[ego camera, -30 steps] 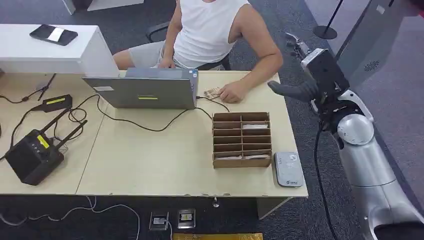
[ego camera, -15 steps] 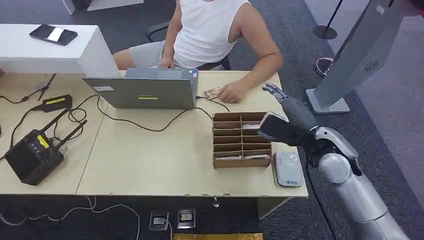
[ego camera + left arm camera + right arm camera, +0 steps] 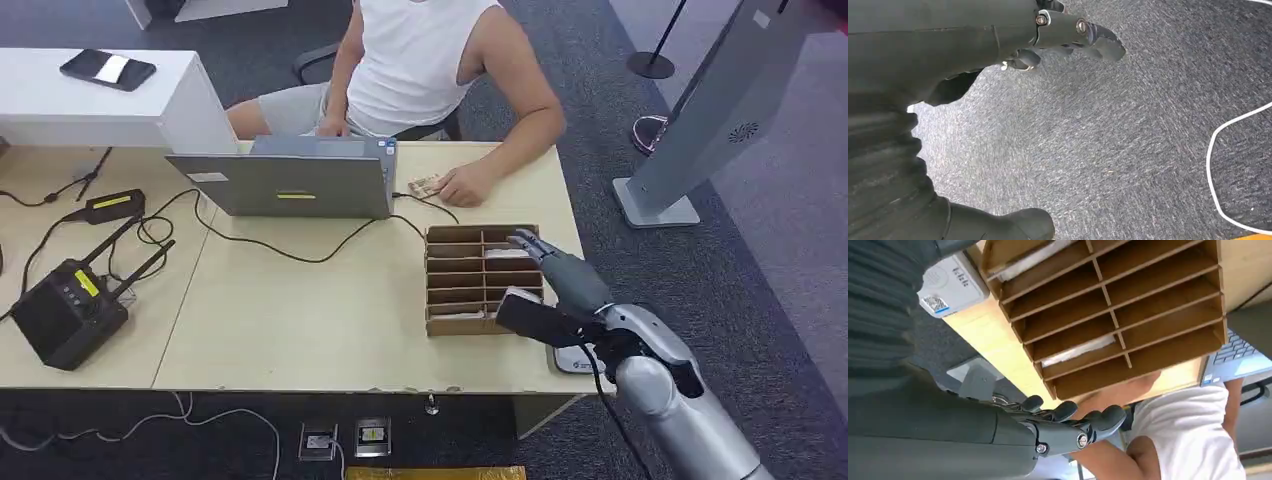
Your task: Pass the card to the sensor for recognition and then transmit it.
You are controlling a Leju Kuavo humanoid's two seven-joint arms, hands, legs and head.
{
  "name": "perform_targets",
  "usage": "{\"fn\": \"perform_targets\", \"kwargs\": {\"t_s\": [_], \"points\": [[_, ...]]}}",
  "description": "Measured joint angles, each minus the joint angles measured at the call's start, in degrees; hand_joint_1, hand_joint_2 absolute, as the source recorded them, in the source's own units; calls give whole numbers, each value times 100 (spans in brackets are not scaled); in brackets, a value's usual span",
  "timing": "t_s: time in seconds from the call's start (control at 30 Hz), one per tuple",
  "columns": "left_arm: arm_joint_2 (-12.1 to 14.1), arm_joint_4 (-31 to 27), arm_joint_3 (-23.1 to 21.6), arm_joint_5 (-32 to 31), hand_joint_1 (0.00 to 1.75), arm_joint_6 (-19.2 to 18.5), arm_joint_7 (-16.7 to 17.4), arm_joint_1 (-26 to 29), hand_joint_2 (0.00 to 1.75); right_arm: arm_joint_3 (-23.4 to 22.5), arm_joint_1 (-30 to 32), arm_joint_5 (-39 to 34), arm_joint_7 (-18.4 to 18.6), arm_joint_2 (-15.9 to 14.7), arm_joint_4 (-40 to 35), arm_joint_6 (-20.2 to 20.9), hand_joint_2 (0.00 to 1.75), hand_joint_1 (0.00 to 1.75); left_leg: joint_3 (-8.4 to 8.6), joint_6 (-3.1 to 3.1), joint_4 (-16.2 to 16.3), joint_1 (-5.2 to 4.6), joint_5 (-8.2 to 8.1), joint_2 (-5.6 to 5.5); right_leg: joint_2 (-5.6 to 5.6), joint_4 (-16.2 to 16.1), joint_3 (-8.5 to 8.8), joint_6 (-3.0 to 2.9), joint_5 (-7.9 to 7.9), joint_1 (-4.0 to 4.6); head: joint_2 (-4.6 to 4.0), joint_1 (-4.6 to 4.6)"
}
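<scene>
right hand (image 3: 560, 290) lowered over card rack (image 3: 484, 280), fingers spread, holding nothing.

A: We log the table (image 3: 300, 330) as pale beige, the divided box (image 3: 484, 279) as brown cardboard with white cards (image 3: 1075, 351) in some slots.

B: We add a light grey sensor (image 3: 950, 286) bearing a blue mark. The laptop (image 3: 285, 182) is grey with a yellow sticker.

A: The carpet (image 3: 1128, 140) reads dark grey, speckled. We note the right hand (image 3: 560, 290) as dark grey on a silver arm (image 3: 680, 420).
</scene>
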Motion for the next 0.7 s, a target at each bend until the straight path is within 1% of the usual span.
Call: {"fn": "perform_targets", "kwargs": {"t_s": [0.3,0.4,0.53,0.63,0.7], "points": [[11,0,0,-15,0,13,2,11,175,99,146,120,70,-55,0,28,175,0,0,0,0,0,0,1,0,0,0,0,0,0,0,2],[9,2,2,-26,0,31,7,14,175,134,175,379,153,-68,0,2,175,0,0,0,0,0,0,0,-1,0,0,0,0,0,0,2],[-4,2,2,-22,0,92,20,37,175,195,218,925,287,-87,44,-203,175,0,0,0,0,0,0,1,0,0,0,0,0,0,0,0],[-9,2,4,-4,0,122,37,52,175,230,252,1178,291,-87,90,-387,175,0,0,0,0,0,0,1,0,0,-1,0,0,0,0,2],[-9,2,4,-7,0,131,48,56,175,247,262,1242,291,-87,103,-420,175,0,0,0,0,0,0,1,0,0,-1,0,0,0,0,0]]}}
